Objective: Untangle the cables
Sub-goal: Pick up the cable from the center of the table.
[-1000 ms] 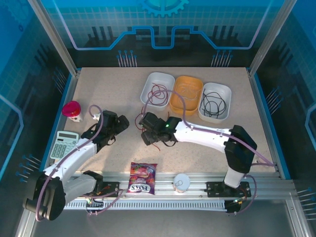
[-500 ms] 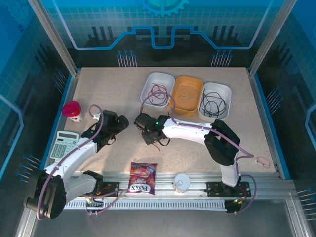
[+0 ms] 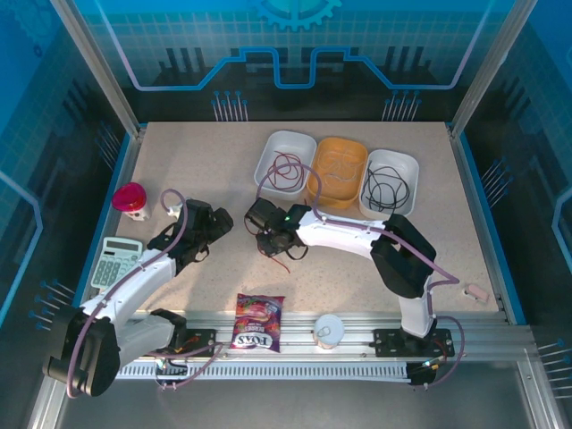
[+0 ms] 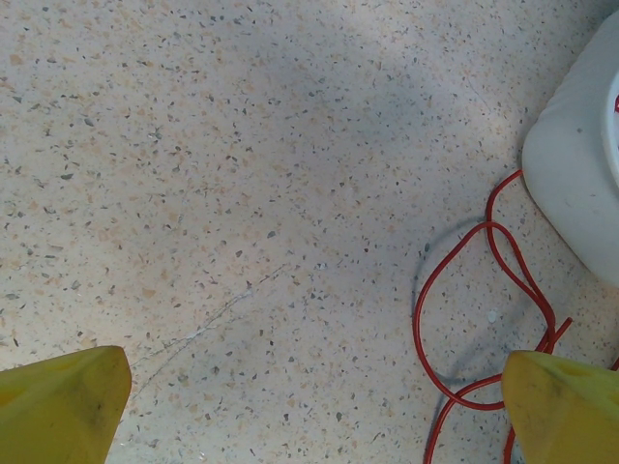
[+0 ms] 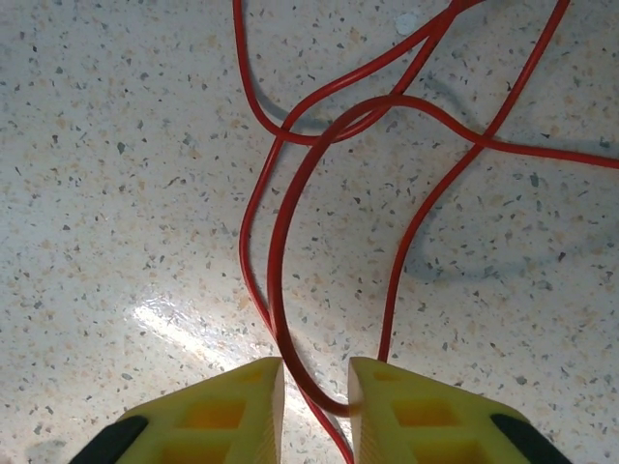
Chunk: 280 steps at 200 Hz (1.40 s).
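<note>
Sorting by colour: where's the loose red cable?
Mid-table in the top view, the red cable lies under the right pincer, just on the robot's side of the white tray.

We see a speckled table (image 3: 197,170) carrying three trays (image 3: 350,193), a loose red cable (image 5: 274,251), a calculator (image 3: 116,261) and a red cup (image 3: 130,198).

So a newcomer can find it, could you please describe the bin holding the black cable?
At the table's far edge, two white bins flank an orange bin. It is the right bin: its cable is black, while the left bin holds a red cable.
</note>
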Available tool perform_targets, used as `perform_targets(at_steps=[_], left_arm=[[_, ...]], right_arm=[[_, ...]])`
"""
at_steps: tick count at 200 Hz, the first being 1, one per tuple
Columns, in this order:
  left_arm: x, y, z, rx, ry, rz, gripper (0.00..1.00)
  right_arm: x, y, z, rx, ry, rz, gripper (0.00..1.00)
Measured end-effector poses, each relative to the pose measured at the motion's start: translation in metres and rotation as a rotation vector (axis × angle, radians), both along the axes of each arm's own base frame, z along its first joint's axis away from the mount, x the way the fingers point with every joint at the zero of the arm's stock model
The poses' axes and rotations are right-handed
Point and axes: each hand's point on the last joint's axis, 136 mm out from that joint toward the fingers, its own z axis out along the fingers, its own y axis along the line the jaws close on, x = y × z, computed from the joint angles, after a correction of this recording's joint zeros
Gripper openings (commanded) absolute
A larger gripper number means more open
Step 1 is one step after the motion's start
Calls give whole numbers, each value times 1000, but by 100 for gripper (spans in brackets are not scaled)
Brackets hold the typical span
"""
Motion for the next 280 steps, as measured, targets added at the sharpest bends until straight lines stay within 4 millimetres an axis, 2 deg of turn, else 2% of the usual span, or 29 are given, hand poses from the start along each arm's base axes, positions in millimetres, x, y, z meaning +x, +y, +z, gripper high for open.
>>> perform_targets(at_steps=[24, 83, 128, 150, 186, 210, 243, 280], left_arm=[[0, 1, 0, 5, -1, 5, 99], [-2, 3, -1, 10, -6, 10, 99], [-2, 3, -2, 10, -5, 10, 99], [-2, 3, -2, 9, -6, 10, 99], [-2, 3, -2, 8, -5, 12, 99], [-2, 3, -2, 4, -5, 16, 99], [-2, 3, -2, -5, -6, 25, 99], [-2, 3, -2, -10, -6, 27, 99]], right_arm=[[4, -1, 0, 10, 4, -13, 30], [5, 0, -3, 23, 20, -12, 2], [4, -1, 4, 30, 15, -14, 0], [3, -2, 24, 59, -5, -14, 0], [0, -6, 78, 152, -71, -12, 0], [-3, -11, 107, 200, -107, -10, 0], [-8, -18, 137, 247, -149, 4, 0], [-10, -23, 162, 271, -199, 34, 0]])
